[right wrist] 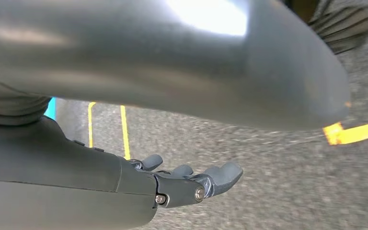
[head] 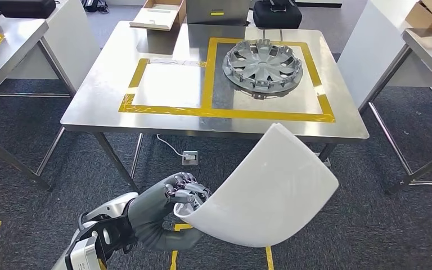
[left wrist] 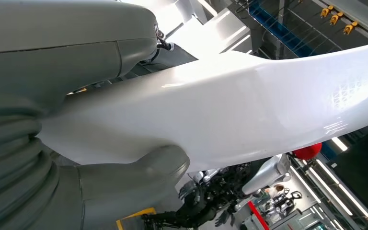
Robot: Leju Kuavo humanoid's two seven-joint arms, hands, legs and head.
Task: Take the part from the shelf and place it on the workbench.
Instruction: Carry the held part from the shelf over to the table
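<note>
A: Steel worktop [head: 163, 121] ahead, yellow tape frames [head: 202, 109] on it, hubcap [head: 263, 63] filling the right frame.

B: And the white curved panel [head: 261, 188]?

A: In the air near the worktop's near edge, left hand [head: 188, 194] fingers [head: 194, 188] clamped on its near-left rim. Right hand [right wrist: 191, 184] hangs slack, holding nothing.

B: I'd carry it level to the left frame, lower flat, then let go.

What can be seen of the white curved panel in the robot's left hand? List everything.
The white curved panel is a glossy, smooth sheet, plastic by its look, bent into a shallow arc with rounded corners. The left hand grips it at one lower corner, thumb on one face and fingers on the other, as the left wrist view shows. It is held in the air in front of the steel workbench, not touching it. A faint fine-patterned patch shows near one end in the wrist view.
</note>
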